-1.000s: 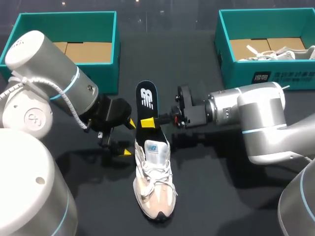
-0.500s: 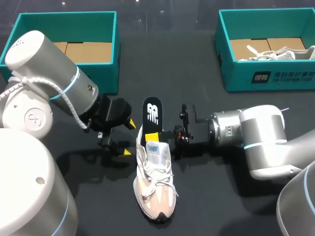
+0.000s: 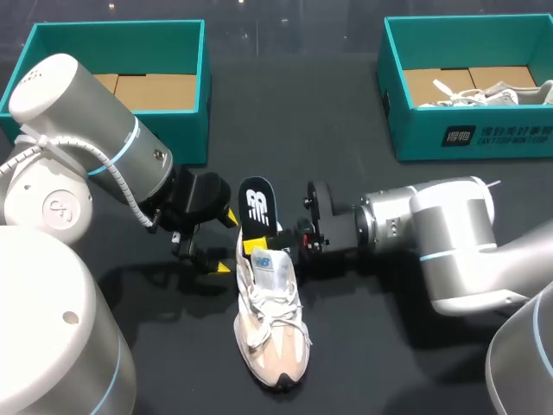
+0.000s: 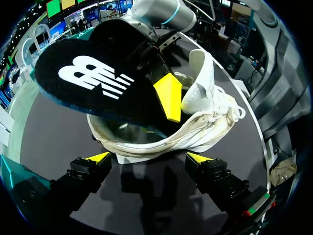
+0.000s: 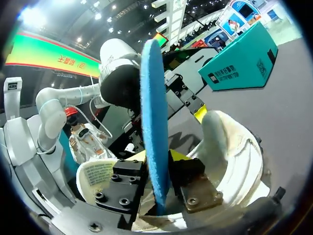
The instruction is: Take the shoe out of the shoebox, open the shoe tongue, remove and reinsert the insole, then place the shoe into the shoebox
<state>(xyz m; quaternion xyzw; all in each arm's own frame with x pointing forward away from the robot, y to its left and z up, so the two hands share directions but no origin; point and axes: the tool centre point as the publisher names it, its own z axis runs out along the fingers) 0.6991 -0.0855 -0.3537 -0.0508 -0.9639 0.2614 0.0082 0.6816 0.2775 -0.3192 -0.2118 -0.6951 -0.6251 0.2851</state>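
The shoe (image 3: 270, 324) lies on the dark table (image 3: 389, 346), out of its box, sole down. Its long axis runs near to far: the toe points toward the robot, the heel opening away. The tongue appears lifted clear of the opening.

At the heel, the right gripper (image 3: 263, 246) pinches the insole (image 3: 257, 206) edge-on between its fingers. The insole stands steeply, its lower end inside the heel opening and its printed end up and away from the toe.

The left gripper (image 3: 227, 242) rests just beside the heel with its fingers spread, holding nothing.

Beyond stand the left shoebox (image 3: 186, 130), which holds only cardboard, and the right shoebox (image 3: 467, 134), which holds a white shoe (image 3: 484, 93).

The unboxing and tongue steps look done. The insole step is in hand, and the insole is going in. Seating it and boxing the shoe remain.
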